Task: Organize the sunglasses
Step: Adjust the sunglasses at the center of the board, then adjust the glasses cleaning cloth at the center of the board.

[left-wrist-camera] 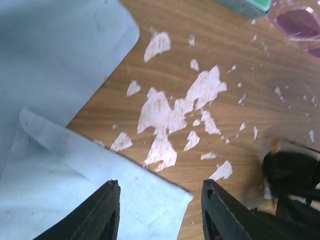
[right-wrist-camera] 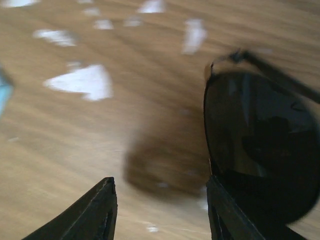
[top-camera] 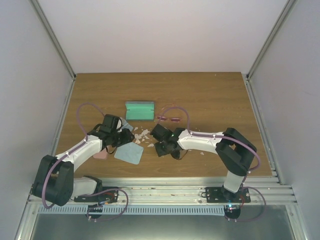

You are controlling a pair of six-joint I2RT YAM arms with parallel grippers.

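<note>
The dark sunglasses [right-wrist-camera: 260, 145] fill the right of the right wrist view, one black lens just beyond the right finger and its blurred shadow on the wood beside it. My right gripper [right-wrist-camera: 161, 180] is open and the gap between its fingers holds only bare table. The pink sunglasses [top-camera: 167, 118] lie at mid-table, and the left wrist view catches their pink lens [left-wrist-camera: 300, 22] at the top right corner. My left gripper [left-wrist-camera: 161, 184] is open above the corner of a light blue cloth [left-wrist-camera: 75, 165]. From above, both grippers [top-camera: 122, 137] [top-camera: 159, 140] sit close together near the centre.
A teal case [top-camera: 139, 110] stands behind the grippers, left of the pink pair. A second blue cloth [left-wrist-camera: 60, 50] lies next to the first. A pink case [top-camera: 100, 154] shows under the left arm. White scuffs [left-wrist-camera: 172, 112] mark the wood.
</note>
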